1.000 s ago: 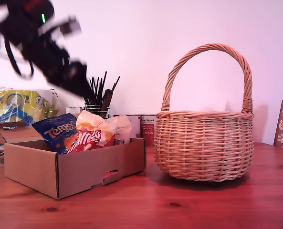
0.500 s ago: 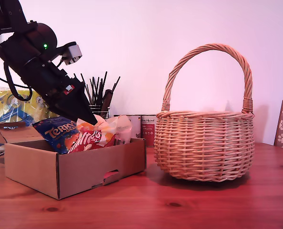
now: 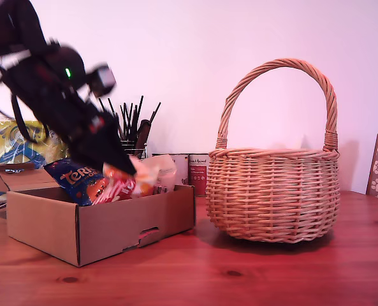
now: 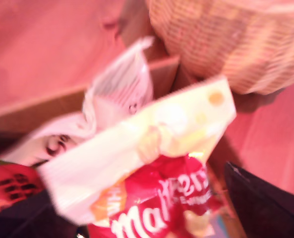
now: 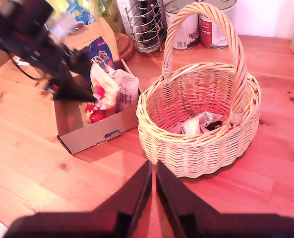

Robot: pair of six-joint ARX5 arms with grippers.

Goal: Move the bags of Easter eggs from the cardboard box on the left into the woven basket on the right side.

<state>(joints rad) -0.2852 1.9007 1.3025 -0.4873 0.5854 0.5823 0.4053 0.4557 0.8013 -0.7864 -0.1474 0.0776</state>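
The fingers of my first gripper (image 3: 122, 164) are down at the red-orange bag (image 3: 115, 187), dark tips on either side of it in the first wrist view; the picture is blurred, so I cannot tell whether they have closed on it or only flank it; the bag stands in the cardboard box (image 3: 99, 226) with the blue bag (image 3: 74, 175) and a pale bag (image 3: 160, 171) beside it. My second gripper (image 5: 153, 188) hangs high over the table (image 3: 252, 280), fingers nearly together with only a thin slit between them and nothing in them; it looks down on the woven basket (image 3: 271, 194), where one pale packet (image 5: 199, 123) already lies. The step in hand, as I judge it, is the pick from the box; next comes a firm close, a lift clear of the box wall, and a carry over the basket rim and past its arched handle (image 3: 278, 67).
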